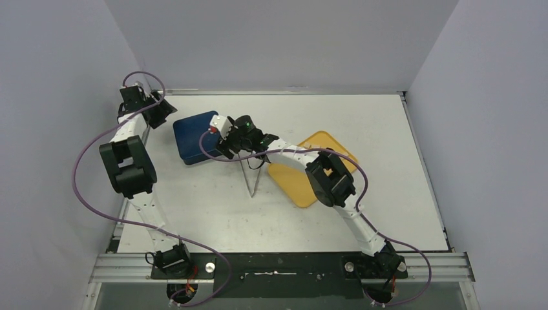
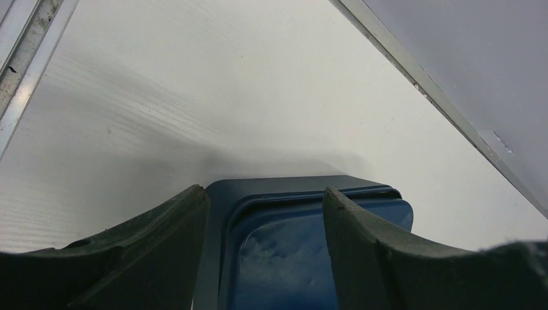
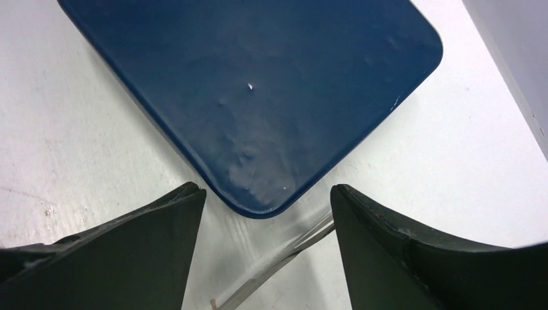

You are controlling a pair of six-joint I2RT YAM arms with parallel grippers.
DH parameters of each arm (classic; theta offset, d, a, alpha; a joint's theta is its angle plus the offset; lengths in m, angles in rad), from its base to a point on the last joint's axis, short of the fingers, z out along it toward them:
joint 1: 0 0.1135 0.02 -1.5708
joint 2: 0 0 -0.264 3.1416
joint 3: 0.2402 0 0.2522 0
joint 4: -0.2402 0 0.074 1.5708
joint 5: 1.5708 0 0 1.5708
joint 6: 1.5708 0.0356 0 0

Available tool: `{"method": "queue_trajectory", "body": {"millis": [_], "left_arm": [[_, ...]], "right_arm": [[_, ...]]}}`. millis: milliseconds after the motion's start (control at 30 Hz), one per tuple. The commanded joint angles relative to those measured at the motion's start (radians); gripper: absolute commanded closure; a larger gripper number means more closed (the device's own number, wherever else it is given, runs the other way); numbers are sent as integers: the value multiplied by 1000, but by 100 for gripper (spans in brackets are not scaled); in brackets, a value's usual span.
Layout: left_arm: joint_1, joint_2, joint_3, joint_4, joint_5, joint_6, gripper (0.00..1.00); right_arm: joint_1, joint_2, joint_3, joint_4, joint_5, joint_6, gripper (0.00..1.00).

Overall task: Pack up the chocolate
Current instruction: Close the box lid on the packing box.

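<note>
Left gripper point(image 2: 265, 194) nearest the lens, dark fingers point(image 2: 148, 252) filling the bottom of the left wrist view. Spread apart, with a corner of the blue box point(image 1: 194, 137) between them. One finger lined up with the box's outer edge, the other overlapping the lid. Pinching or just bracketing: cannot tell.

Blue box on the table point(image 1: 213, 213), far left of centre, lid on, top smudged. No chocolate on show in any view; probably inside the shut box, unconfirmed.

Right gripper point(image 3: 266, 188) just right of the box, spread wide, nothing between the pads, the box's near corner straight ahead. Metal tongs point(image 1: 252, 188) flat on the table below and just beside it, untouched. Yellow tray point(image 1: 291, 181) further right, a few small light pieces in it where visible.

Step in hand, as a guess: seating or checking the lid, with packing near done.
- Brace the box with the left side so it cannot slide.
- Bring the right fingers down square on the lid corner and press evenly.
- Stay clear of the tongs underneath, since a snag could skid them into the box.
- Avoid tilting the box.

Hidden or unclear:
- Box contents, and whether the lid is latched.
- Part of the tray, under the right forearm.
- Box right edge, under the right wrist in the top view.
- Tongs in the right wrist view: a blurred strip, cut off at the frame edge.
</note>
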Motion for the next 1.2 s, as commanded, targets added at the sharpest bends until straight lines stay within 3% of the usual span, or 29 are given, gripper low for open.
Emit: {"method": "queue_trajectory", "body": {"millis": [0, 367, 567, 700, 967, 1167], "left_arm": [[5, 11, 37, 15, 47, 13, 38], [5, 14, 23, 15, 67, 10, 38], [5, 6, 23, 4, 64, 14, 38], [5, 7, 28, -10, 56, 19, 37], [5, 12, 32, -15, 54, 21, 37], [-2, 14, 29, -8, 57, 17, 37]], "right_arm": [[3, 15, 57, 54, -9, 26, 30], [13, 21, 43, 122, -5, 51, 40], [17, 21, 33, 143, 7, 49, 35], [24, 7, 13, 152, -6, 33, 23], [37, 12, 7, 118, -1, -30, 16], [51, 41, 34, 114, 70, -68, 19]]}}
